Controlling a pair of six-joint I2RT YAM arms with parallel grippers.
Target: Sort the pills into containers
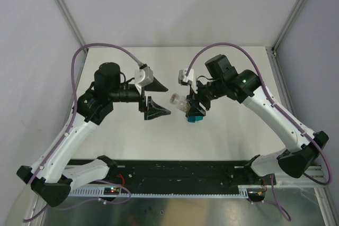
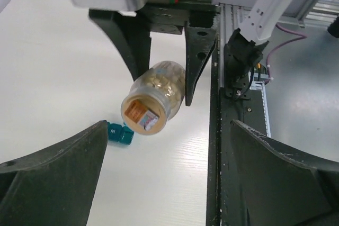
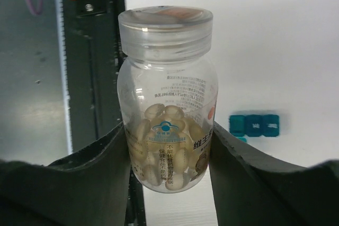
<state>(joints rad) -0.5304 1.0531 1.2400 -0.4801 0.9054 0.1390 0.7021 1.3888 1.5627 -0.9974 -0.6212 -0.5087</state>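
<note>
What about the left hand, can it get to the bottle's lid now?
Probably yes. The left hand is wide open and faces the lid. The right hand grips the bottle by its body, so the lid sticks out bare, with nothing between.

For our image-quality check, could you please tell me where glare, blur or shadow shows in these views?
Right wrist: reflections on the bottle cap, the containers slightly soft. Left wrist: bottle sharp, dark foreground blurred. Top external: even light, no harsh shadows.
</note>
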